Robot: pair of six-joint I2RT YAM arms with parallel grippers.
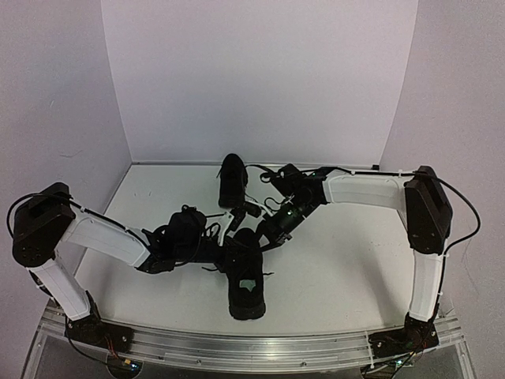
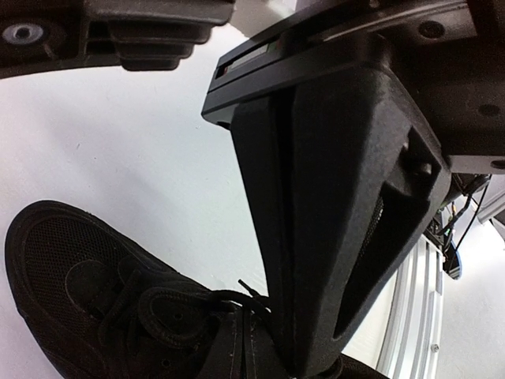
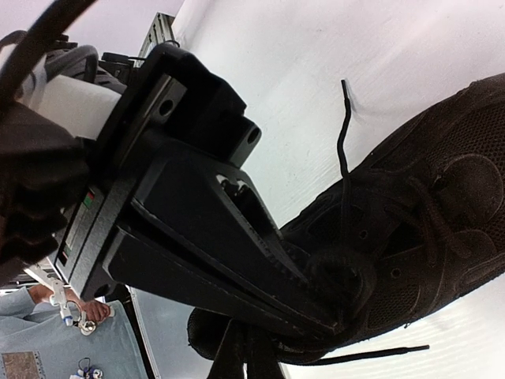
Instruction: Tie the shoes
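1. shoes (image 1: 237, 304): two small black ones on the white table (image 1: 339, 268). the near shoe lies at lower centre of the overhead frame with a pale label (image 1: 246, 283) inside. the far shoe (image 1: 232, 180) sits at upper centre, close beside the right arm.
2. no finished bow shows on either shoe. in the right wrist view a loose lace end (image 3: 343, 134) trails up off the near shoe (image 3: 442, 197) onto the table, and another lies free at the bottom edge. i'd judge the tying is at an early stage on this shoe and not begun on the far one.
3. the left gripper (image 1: 223, 251) comes in from the left and the right gripper (image 1: 260, 237) from the upper right. they meet over the laced front of the near shoe.
4. the left gripper (image 2: 296, 355) is clenched, its tip down on the laces at the lower right of its frame. a thin lace (image 2: 237, 296) runs up to the fingers, but i cannot tell if it is pinched.
5. the right gripper (image 3: 335, 316) is clenched too, its tip pressed in by the eyelets. i cannot tell whether it has a lace.
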